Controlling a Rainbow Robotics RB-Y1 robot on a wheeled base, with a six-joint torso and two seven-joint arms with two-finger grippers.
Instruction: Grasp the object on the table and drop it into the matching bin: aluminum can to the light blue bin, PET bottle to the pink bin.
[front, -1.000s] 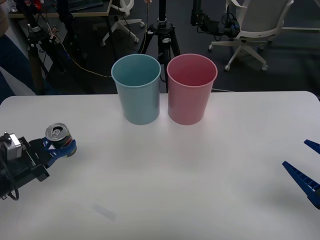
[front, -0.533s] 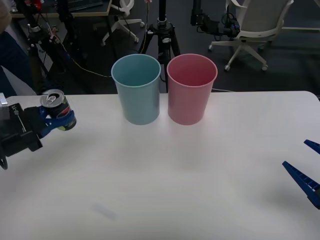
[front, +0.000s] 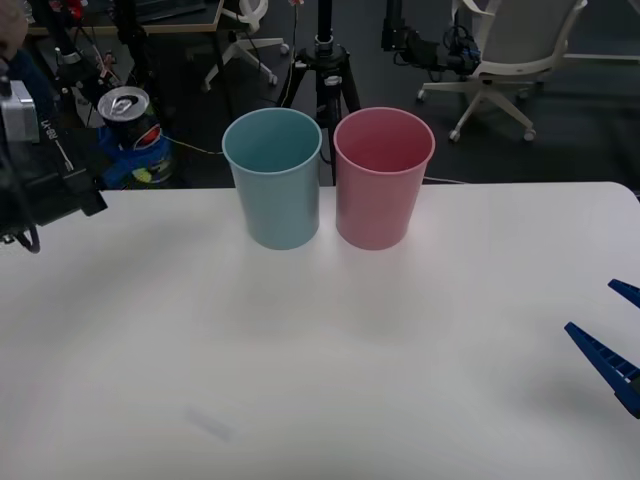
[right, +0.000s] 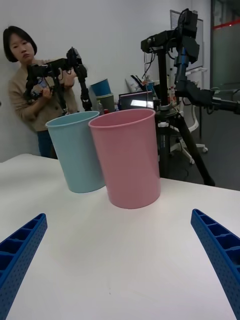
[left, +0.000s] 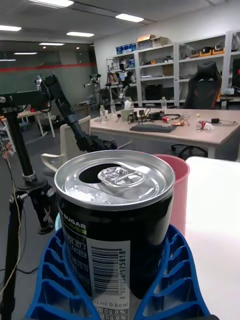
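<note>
Your left gripper clasped the small dark blue, silver-topped aluminum can, upright in the air.
It hung at nine o'clock from the tall pale teal-blue plastic bin; your right gripper rested spread wide at four o'clock.

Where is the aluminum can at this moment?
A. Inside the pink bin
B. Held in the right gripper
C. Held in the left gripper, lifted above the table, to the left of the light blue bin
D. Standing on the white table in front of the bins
C: the left gripper is shut on the aluminum can, lifted off the table, left of the light blue bin.
</note>
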